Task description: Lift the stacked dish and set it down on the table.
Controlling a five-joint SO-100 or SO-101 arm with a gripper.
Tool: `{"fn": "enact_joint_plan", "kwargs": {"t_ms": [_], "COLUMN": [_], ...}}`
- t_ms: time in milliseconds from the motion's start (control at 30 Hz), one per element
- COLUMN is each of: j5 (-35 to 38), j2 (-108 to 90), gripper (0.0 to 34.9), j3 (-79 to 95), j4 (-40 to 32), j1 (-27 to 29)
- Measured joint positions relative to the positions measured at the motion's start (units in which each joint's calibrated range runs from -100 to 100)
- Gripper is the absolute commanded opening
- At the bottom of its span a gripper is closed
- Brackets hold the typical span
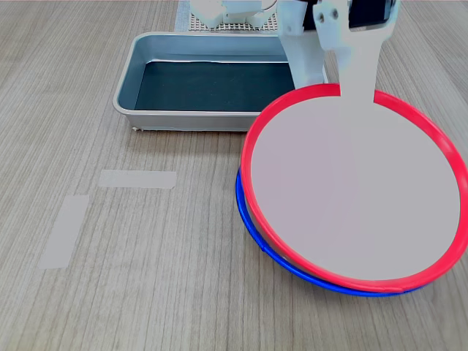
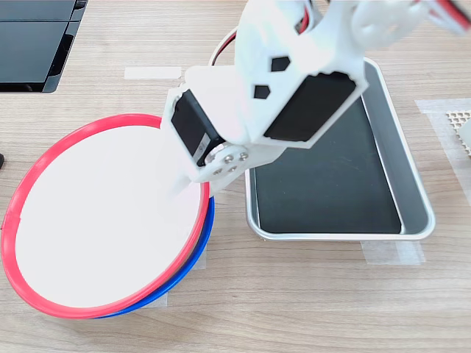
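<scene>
The stacked dish, red-rimmed with a pale flat centre, sits over a blue-rimmed plate. Only a crescent of the blue plate's rim shows in both exterior views. The dish is shifted off the blue plate and looks tilted, raised at the gripper's side. My white gripper reaches over the dish's rim on the tray side. Its upper finger lies flat on the pale centre, and the lower jaw is hidden under the dish. The gripper is shut on the dish's rim. The wood-grain table lies beneath.
A grey metal tray with a dark bottom stands just beyond the plates, under the arm. Pale tape strips lie on the table. A black flat object fills the second exterior view's top left corner.
</scene>
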Motion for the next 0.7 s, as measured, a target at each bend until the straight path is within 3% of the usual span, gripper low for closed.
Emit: {"fn": "enact_joint_plan", "kwargs": {"t_ms": [100, 167, 233, 700], "j5": [0.29, 0.63, 0.78, 0.73], "j2": [0.94, 2.30, 2.81, -0.43], "gripper": [14.7, 9.5, 0.7, 0.0], "j3": [-0.09, -0.82, -1.27, 1.27], "j4": [-1.14, -1.96, -2.28, -5.06], "j1": [0.18, 0.27, 0.35, 1.68]}}
